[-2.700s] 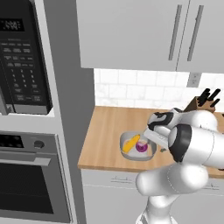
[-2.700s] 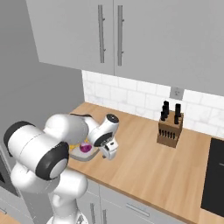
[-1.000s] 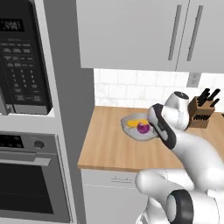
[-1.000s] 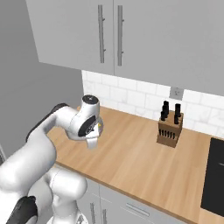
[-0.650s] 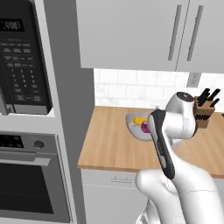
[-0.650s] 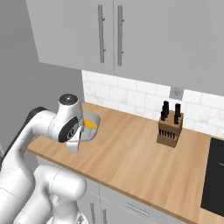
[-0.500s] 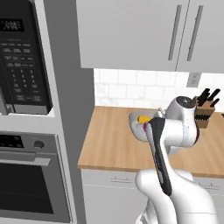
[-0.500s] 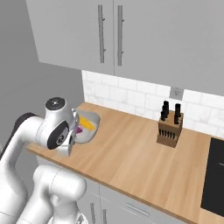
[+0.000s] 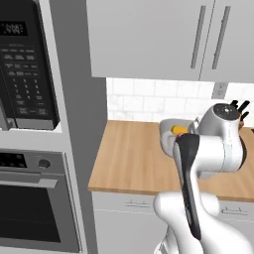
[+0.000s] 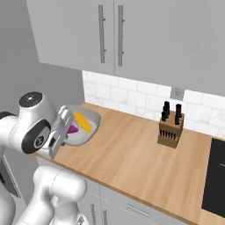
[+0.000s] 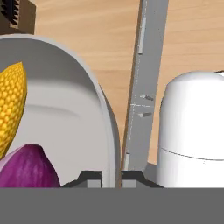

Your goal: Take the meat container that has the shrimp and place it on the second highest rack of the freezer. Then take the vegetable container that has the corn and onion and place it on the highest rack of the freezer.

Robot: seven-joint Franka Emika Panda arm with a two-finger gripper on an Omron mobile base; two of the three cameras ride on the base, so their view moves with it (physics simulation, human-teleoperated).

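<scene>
The vegetable container (image 10: 90,128) is a grey pan held tilted above the left end of the wooden counter (image 10: 140,158). In it lie the yellow corn (image 10: 82,121) and the purple onion (image 10: 72,128). My gripper (image 10: 64,132) is shut on the pan's near rim. In the hand view the gripper (image 11: 111,179) pinches the rim of the container (image 11: 105,113), with the corn (image 11: 11,105) and the onion (image 11: 26,168) inside. In the left base view my arm hides most of the container (image 9: 168,131), and one end of the corn (image 9: 179,130) shows. The freezer and the shrimp's meat container are out of view.
A knife block (image 10: 169,127) stands near the tiled back wall. Grey upper cabinets (image 10: 118,35) hang over the counter. A microwave (image 9: 25,74) and a wall oven (image 9: 34,198) sit in the tall unit on the left. A black cooktop (image 10: 215,176) lies at the far right.
The arm has swung round with the container in its grip. The pan has risen off the counter and drawn in toward the robot's body, tilting as the hand turned.
</scene>
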